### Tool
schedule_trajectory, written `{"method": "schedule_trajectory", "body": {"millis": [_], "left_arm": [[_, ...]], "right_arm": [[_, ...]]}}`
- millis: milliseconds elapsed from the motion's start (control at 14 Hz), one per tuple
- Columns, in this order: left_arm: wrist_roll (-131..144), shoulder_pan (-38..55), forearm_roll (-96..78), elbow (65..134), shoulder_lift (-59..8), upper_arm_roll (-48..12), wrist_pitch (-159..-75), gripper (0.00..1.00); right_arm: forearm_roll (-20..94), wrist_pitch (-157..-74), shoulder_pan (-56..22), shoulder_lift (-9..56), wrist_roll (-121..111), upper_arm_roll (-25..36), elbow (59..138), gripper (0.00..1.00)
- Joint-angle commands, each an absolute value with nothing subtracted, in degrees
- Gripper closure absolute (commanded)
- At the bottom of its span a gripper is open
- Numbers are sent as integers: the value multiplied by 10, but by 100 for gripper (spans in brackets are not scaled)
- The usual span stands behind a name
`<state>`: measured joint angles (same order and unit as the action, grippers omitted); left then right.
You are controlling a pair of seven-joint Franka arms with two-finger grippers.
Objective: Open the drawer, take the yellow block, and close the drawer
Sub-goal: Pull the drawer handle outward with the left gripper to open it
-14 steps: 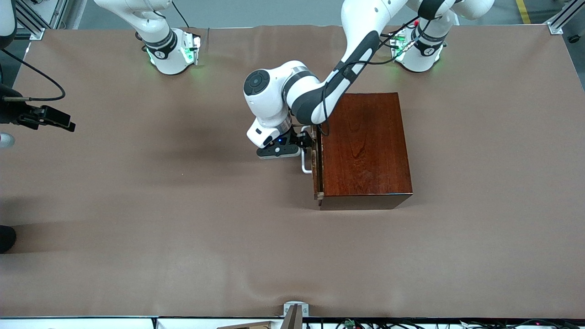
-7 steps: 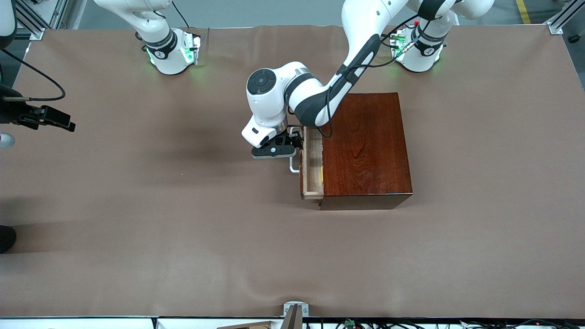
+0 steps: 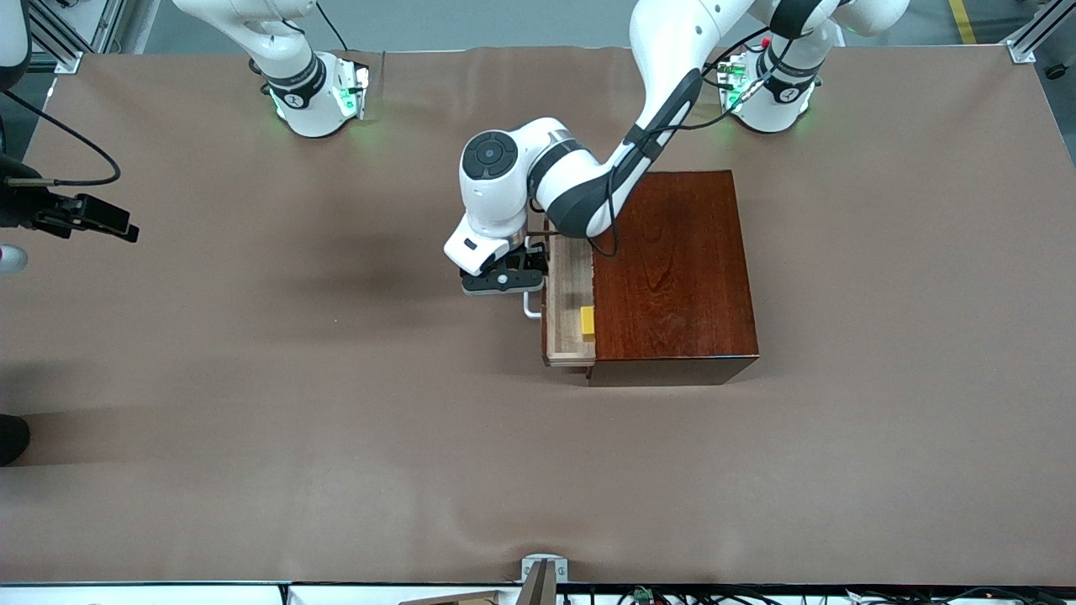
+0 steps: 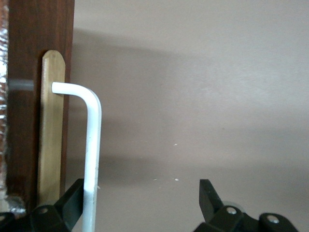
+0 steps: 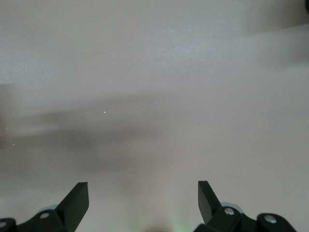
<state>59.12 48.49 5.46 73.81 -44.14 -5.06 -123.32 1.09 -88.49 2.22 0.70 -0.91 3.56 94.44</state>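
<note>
The dark reddish-brown cabinet (image 3: 672,269) stands mid-table. Its pale-wood drawer (image 3: 566,290) is pulled partly out toward the right arm's end. The yellow block (image 3: 588,322) lies in the drawer, close to the cabinet's mouth and toward the drawer's end nearer the front camera. My left gripper (image 3: 538,267) is at the white handle (image 3: 531,307). In the left wrist view this gripper (image 4: 141,189) is open, and the handle bar (image 4: 91,145) rests against one finger (image 4: 72,198). My right gripper (image 5: 143,193) is open and empty, and waits over bare table.
The brown table cloth (image 3: 336,403) is bare around the cabinet. The left arm's elbow (image 3: 504,176) hangs over the cabinet's corner nearest the arms' bases. The black part with a cable (image 3: 84,217) at the right arm's end is my right gripper and wrist, held above the table.
The drawer has slid out of the cabinet toward the right arm's end, pulled by my left gripper at the handle. The yellow block has come into view.
</note>
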Motion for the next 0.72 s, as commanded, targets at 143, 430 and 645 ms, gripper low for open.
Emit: {"method": "schedule_trajectory", "body": {"millis": [143, 430, 645], "left_arm": [[601, 499, 37, 715, -468, -62, -1286, 0], [614, 509, 37, 714, -473, -62, -1351, 0], [615, 509, 37, 714, -471, -63, -1370, 0]], "right_arm": [[6, -888, 23, 3, -3, 33, 954, 0], [6, -888, 23, 2, -3, 33, 954, 0], [6, -888, 22, 2, -2, 33, 954, 0]]}}
